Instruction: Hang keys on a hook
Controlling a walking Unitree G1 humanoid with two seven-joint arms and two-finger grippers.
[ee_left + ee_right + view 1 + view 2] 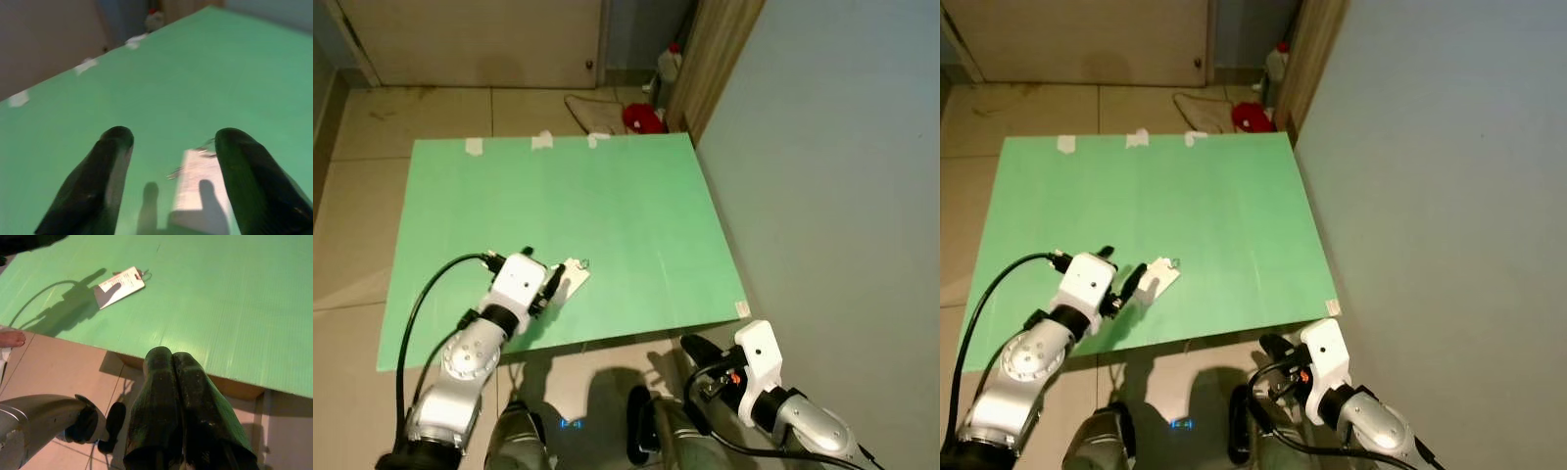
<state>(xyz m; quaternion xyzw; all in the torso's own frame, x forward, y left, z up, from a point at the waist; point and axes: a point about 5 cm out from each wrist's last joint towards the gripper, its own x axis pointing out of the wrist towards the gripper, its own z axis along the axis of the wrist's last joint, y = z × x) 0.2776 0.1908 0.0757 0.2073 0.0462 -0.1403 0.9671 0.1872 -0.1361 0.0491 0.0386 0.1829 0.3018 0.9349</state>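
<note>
Over the near left part of the green surface (558,215), in the left eye view, the left hand (556,280) reaches forward from its silver arm, its black fingers just at a white tag (574,275) that lies flat on the green. A small metal ring, presumably the keys (584,263), sits at the tag's far end; it is too small to read clearly. The right hand (697,351) hangs low by the surface's near edge, idle. A blue-grey wall (842,176) rises on the right, and no hook can be made out on it.

From the right eye view the same layout holds: the tag lies near the surface's near edge, well apart from the right hand.

Along the left wrist view, the two fingers (105,166) stand spread apart with nothing between them, the right one partly hiding the tag, which lies just beyond the tips with thin wire loops at its far end.

Seen in the right wrist view, the right hand's fingers (181,396) are pressed together on nothing, above the floor (63,372) beside the surface's edge; tag and ring lie far off on the green.

Judging by looks, the bundle is light, the tag thin, flat and hard to lift off a smooth board. Pinching the tag's edge, or near the ring, seems the surest hold.
</note>
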